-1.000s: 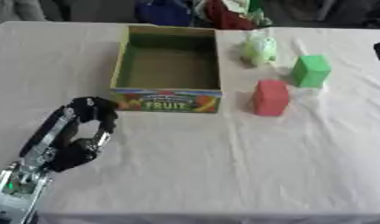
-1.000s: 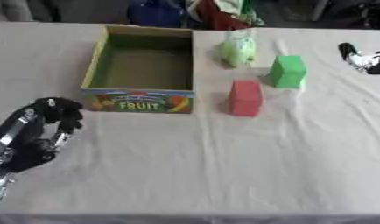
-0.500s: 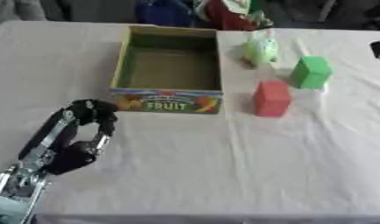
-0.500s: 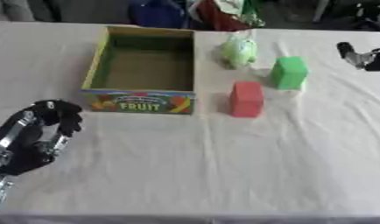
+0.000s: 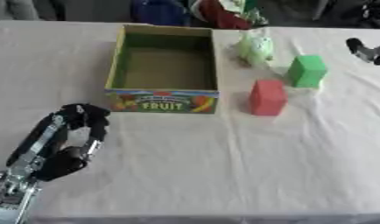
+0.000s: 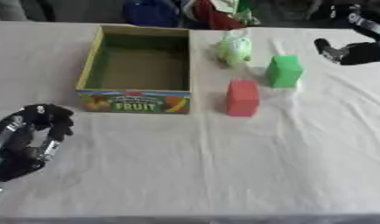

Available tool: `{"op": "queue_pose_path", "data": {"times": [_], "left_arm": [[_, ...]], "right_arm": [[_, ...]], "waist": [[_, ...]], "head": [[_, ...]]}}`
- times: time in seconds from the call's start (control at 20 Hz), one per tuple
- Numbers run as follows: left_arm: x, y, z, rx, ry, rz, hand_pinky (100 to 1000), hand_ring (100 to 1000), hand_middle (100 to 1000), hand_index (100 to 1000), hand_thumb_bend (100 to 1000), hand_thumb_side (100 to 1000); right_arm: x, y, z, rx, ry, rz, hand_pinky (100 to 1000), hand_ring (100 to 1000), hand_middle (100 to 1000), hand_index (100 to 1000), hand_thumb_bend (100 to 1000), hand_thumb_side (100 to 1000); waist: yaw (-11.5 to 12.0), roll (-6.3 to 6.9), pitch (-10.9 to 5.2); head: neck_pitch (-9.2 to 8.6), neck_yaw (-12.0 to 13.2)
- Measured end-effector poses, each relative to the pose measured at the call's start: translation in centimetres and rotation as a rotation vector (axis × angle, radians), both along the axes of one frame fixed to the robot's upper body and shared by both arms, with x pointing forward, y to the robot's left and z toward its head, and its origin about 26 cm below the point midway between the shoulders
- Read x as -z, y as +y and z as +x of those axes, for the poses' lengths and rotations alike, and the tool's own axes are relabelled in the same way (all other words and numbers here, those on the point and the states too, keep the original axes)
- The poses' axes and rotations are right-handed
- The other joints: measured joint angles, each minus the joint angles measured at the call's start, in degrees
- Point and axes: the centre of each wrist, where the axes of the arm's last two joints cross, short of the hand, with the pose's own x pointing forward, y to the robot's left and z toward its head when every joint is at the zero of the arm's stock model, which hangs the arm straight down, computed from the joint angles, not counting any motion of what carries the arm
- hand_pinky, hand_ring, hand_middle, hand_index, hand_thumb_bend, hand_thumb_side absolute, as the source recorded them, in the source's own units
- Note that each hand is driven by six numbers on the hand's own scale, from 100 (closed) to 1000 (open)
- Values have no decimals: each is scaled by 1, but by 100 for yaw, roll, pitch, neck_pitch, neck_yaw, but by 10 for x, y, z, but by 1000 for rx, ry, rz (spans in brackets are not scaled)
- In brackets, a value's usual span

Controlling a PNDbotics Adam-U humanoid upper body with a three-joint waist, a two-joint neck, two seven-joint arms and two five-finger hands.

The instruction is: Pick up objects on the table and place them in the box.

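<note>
Blocks [image 5: 267,97] (boxy, matte) beside cardboard box [image 5: 163,106].

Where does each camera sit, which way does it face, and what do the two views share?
Left eye view: in the head, looking down at the white-clothed table; left robot hand lower left, right robot hand at the right edge.
Right eye view: beside it, same aim; the right robot hand shows more fully.
Both share the open cardboard fruit box, red block, green block and pale green toy.
</note>
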Motion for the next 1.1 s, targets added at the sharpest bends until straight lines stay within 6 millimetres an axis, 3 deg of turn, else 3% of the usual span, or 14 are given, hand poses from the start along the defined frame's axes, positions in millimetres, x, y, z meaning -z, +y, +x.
{"op": "queue_pose_path", "data": {"times": [0.6,0.75,0.8,1.0,1.1], "left_arm": [[-1,-4,1,26,-2,8,582,529,545,736,100,413],[-1,-4,1,28,-3,8,582,529,545,736,100,413],[-1,-4,1,29,-3,9,582,529,545,736,100,413],[-1,-4,1,31,-3,10,583,529,546,737,100,413],[-1,-4,1,34,-3,10,583,529,546,737,100,412]], "right_arm": [[11,6,9,17,18,-119,863,957,910,927,105,863],[15,2,10,32,30,-155,878,981,930,940,236,984],[16,2,10,34,32,-168,878,981,930,940,236,984],[20,1,11,38,42,-235,904,1000,962,961,460,1000],[20,1,11,37,41,-280,908,1000,969,967,461,1000]], "waist": [[163,5,59],[196,7,60],[206,7,60],[232,3,61],[234,2,61]], "head": [[35,-193],[50,-224],[51,-236],[52,-267],[52,-283]]}}
